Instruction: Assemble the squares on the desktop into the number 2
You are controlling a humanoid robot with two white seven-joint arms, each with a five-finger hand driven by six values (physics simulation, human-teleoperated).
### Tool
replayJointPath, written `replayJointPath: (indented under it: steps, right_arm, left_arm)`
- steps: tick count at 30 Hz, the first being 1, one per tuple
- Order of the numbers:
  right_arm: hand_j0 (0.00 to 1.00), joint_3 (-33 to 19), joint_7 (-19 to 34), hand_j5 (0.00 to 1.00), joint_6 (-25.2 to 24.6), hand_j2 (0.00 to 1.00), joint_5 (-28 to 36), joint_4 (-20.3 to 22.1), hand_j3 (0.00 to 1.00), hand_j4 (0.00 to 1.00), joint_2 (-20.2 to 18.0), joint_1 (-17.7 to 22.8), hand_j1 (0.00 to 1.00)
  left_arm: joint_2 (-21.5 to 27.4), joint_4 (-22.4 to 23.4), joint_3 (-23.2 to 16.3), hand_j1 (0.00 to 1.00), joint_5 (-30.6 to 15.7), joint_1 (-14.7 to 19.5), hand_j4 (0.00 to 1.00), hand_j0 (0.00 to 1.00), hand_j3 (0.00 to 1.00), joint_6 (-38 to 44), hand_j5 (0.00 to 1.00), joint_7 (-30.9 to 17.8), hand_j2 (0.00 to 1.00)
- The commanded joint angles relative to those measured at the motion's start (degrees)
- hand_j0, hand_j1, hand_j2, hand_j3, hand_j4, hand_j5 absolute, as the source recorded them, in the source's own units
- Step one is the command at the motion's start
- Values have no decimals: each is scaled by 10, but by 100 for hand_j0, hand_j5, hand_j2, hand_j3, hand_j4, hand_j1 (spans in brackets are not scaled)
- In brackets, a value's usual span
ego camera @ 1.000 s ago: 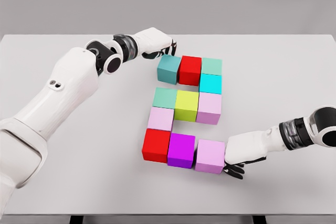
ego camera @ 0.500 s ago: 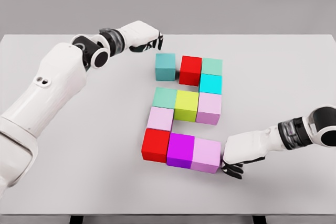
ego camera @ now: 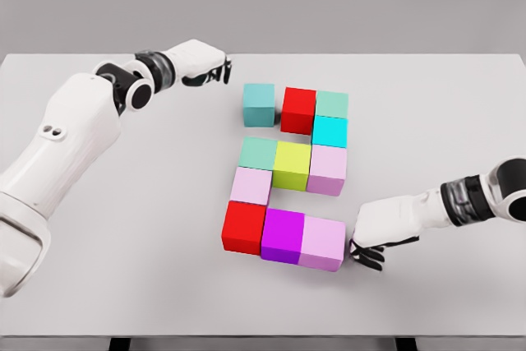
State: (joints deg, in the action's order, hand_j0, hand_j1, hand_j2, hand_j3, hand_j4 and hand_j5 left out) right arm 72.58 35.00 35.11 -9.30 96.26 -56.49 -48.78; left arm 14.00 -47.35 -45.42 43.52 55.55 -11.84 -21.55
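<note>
Coloured cubes form a blocky figure on the white table [ego camera: 427,96]. Top row: a teal cube [ego camera: 259,104] standing a small gap left of a red cube [ego camera: 298,109], then a pale green cube [ego camera: 331,104] with a cyan cube [ego camera: 329,131] below it. Middle row: green [ego camera: 258,154], yellow-green [ego camera: 292,164], light pink [ego camera: 328,169]. A pink cube [ego camera: 251,186] links down to the bottom row: red [ego camera: 244,227], magenta [ego camera: 283,235], lilac [ego camera: 322,242]. My left hand [ego camera: 215,71] hovers up-left of the teal cube, holding nothing. My right hand [ego camera: 367,252] rests just right of the lilac cube, fingers loose, empty.
The table's front edge [ego camera: 263,334] runs close below the bottom row. My left arm [ego camera: 74,137] crosses the table's left part and my right forearm [ego camera: 460,201] lies along the right side.
My left hand has drawn back to the left, leaving the teal cube apart from the red one. The right hand pushed the lilac cube against the magenta one, then eased slightly right.
</note>
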Motion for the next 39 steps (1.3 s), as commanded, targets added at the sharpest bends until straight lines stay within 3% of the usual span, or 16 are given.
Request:
replayJointPath:
  steps: [1, 19, 22, 24, 26, 27, 28, 29, 34, 39]
  right_arm:
    - [12, 0, 0, 12, -1, 12, 3, 0, 12, 12, -3, 0, 12]
    - [13, -17, 0, 13, -1, 13, -35, -19, 13, 13, -49, -11, 13]
    - [17, -29, 0, 17, -1, 17, -36, -23, 17, 17, -52, -16, 17]
    - [30, -62, 0, 30, -1, 30, -37, -26, 30, 30, -72, -16, 30]
    - [52, -103, 0, 52, -1, 52, -37, -56, 52, 52, -80, -16, 52]
    - [67, -113, 0, 67, -1, 67, -37, -75, 67, 67, -81, -16, 67]
    - [92, -115, 0, 92, -1, 92, -37, -84, 92, 92, -85, -16, 92]
    - [100, -117, 0, 100, -1, 100, -36, -98, 100, 100, -88, -17, 100]
    - [100, -149, 0, 100, -1, 100, -22, -103, 100, 100, -128, -11, 100]
    - [100, -157, 0, 100, -1, 100, -19, -109, 100, 100, -127, 3, 100]
  left_arm:
    - [-2, 10, 2, 43, -2, 0, 43, 43, 43, 1, 43, 1, 43]
    - [-23, -5, 1, 44, -2, -16, 44, 44, 44, -4, 44, 7, 44]
    - [-24, -5, 1, 44, -3, -17, 44, 44, 44, -4, 44, 9, 44]
    - [-24, -9, 1, 44, -5, -17, 44, 44, 44, -4, 44, 9, 44]
    - [-24, -12, 1, 44, -5, -17, 44, 44, 44, -4, 44, 9, 44]
    - [-25, -12, 1, 44, -5, -18, 44, 44, 44, -4, 44, 9, 44]
    - [-25, -13, 2, 44, -5, -19, 44, 44, 44, -4, 44, 9, 44]
    - [-26, -14, 2, 44, -5, -19, 44, 44, 44, -4, 44, 9, 44]
    - [-27, -15, 2, 44, -5, -20, 44, 44, 44, -5, 44, 10, 44]
    - [-31, -14, 2, 44, -5, -20, 44, 44, 44, -5, 44, 10, 44]
